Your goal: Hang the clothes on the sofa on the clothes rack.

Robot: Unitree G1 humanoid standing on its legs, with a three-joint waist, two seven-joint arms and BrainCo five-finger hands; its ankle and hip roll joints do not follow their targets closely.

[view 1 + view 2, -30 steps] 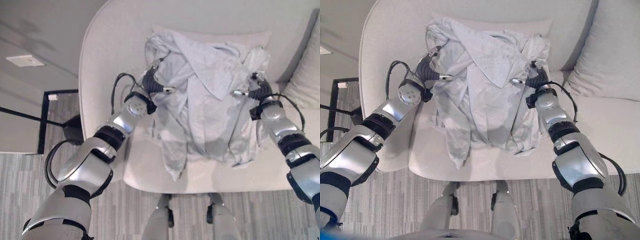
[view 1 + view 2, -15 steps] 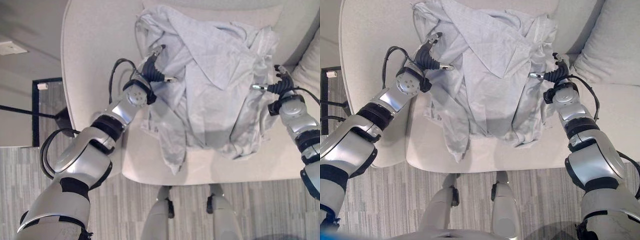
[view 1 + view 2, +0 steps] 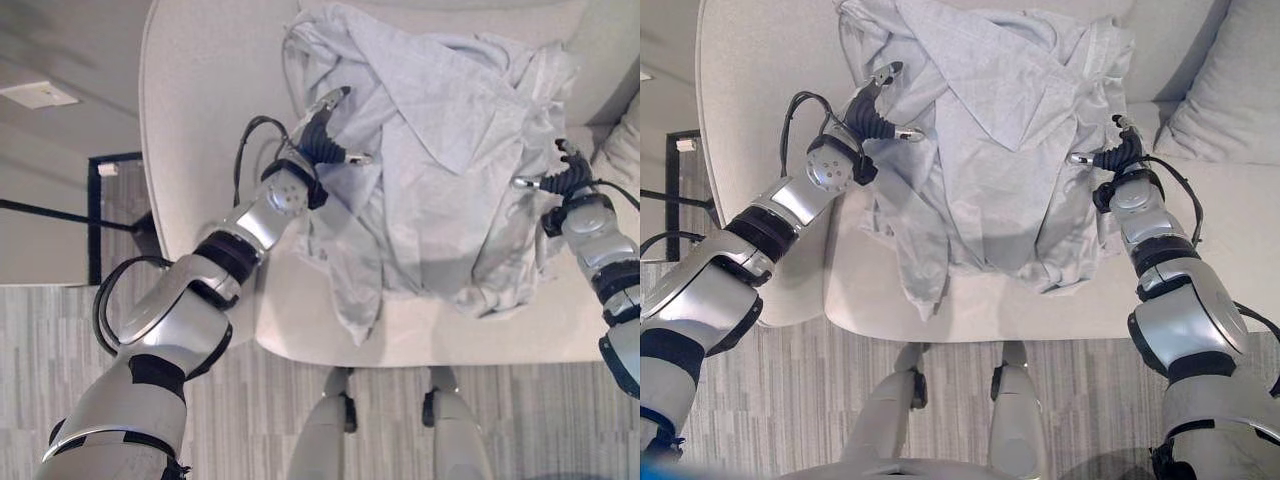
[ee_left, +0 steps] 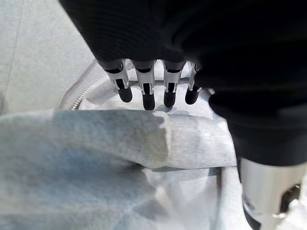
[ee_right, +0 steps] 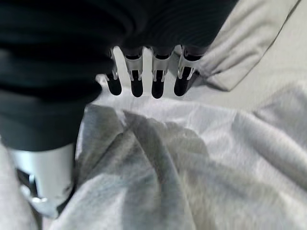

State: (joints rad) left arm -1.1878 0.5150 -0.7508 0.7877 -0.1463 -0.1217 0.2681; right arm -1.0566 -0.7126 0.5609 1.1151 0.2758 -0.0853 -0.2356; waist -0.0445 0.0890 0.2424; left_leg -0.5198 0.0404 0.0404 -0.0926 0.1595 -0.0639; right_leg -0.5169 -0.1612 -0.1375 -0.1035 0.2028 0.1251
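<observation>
A light grey garment [image 3: 440, 170], crumpled and partly unfolded, lies on the seat of a pale sofa [image 3: 200, 130], its upper part reaching up the backrest and one long fold trailing toward the seat's front edge. A cushion [image 3: 1230, 110] rests at the sofa's right end.

The left hand [image 3: 325, 140] is at the garment's left edge. In the left wrist view its fingers [image 4: 144, 93] extend straight over a fold of the cloth with the thumb held apart; the hand is spread and nothing is gripped. The right hand [image 3: 1118, 158] is at the garment's right edge. In the right wrist view its fingers [image 5: 136, 79] are likewise straight and parted from the thumb, hovering at the fabric without closing on it.

Judged stage: both hands are positioned for a two-sided pickup, and no grasp is made yet. The clothes rack is not part of the scene here.

Failure risks from this position:
- Closing on a single loose fold would lift one layer only; the remainder would drag or slide off the seat.
- Unequal grasps on the two sides would let the garment swing and slip from the weaker hold.
- The trailing fold near the front edge may catch on the seat during lifting.
- Fingers closing too shallowly may pinch nothing.
</observation>
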